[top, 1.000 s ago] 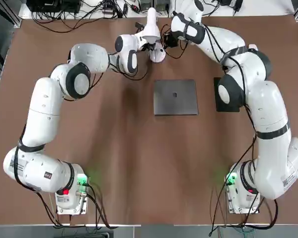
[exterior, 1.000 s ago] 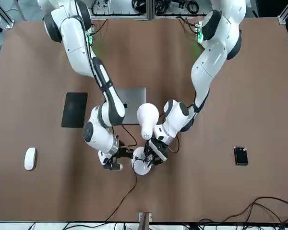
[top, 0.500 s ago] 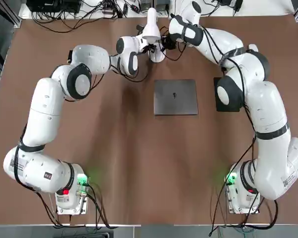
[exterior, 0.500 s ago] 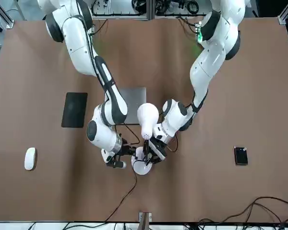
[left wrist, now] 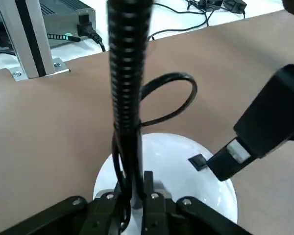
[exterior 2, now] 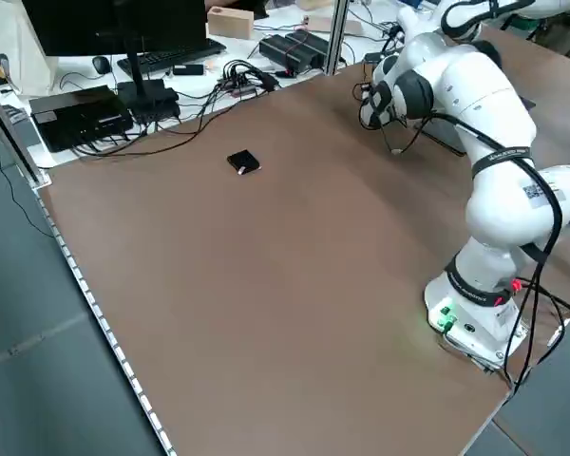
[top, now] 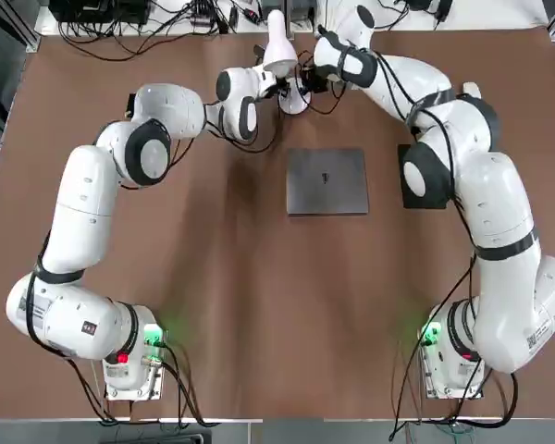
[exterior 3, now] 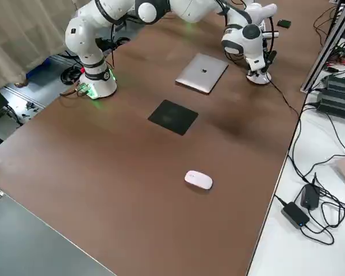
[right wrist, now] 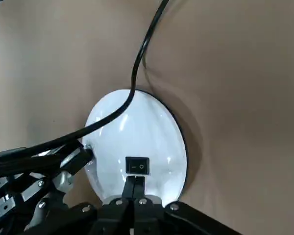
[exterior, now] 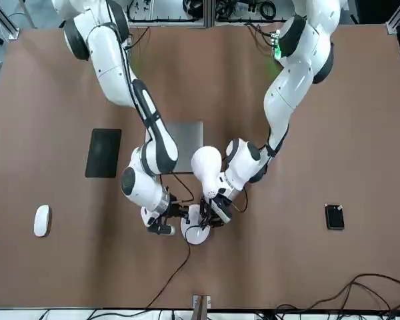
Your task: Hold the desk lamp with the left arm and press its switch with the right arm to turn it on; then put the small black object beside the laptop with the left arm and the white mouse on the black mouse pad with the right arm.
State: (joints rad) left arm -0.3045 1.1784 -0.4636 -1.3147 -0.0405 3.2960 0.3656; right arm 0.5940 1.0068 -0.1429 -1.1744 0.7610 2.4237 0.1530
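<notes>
The desk lamp has a white head (top: 279,42), a black gooseneck (left wrist: 127,73) and a round white base (right wrist: 137,132), and it stands at the table's far edge. My left gripper (left wrist: 132,186) is shut on the gooseneck just above the base (exterior: 195,231). My right gripper (right wrist: 135,185) is shut, its tips at the black rocker switch (right wrist: 137,166). The lamp head shows no glow. The small black object (exterior: 334,216) lies far out on my left. The white mouse (exterior: 41,220) lies far out on my right, beyond the black mouse pad (exterior: 104,152).
A closed grey laptop (top: 326,180) lies mid-table, just nearer me than the lamp. The lamp's cord (right wrist: 147,44) trails off toward the far edge. Cables and boxes (exterior 2: 123,95) crowd the bench beyond the table, and a metal post (left wrist: 24,39) rises beside the lamp.
The lamp and both grippers have barely moved. The right gripper's tips have stayed shut at the base by the switch.
</notes>
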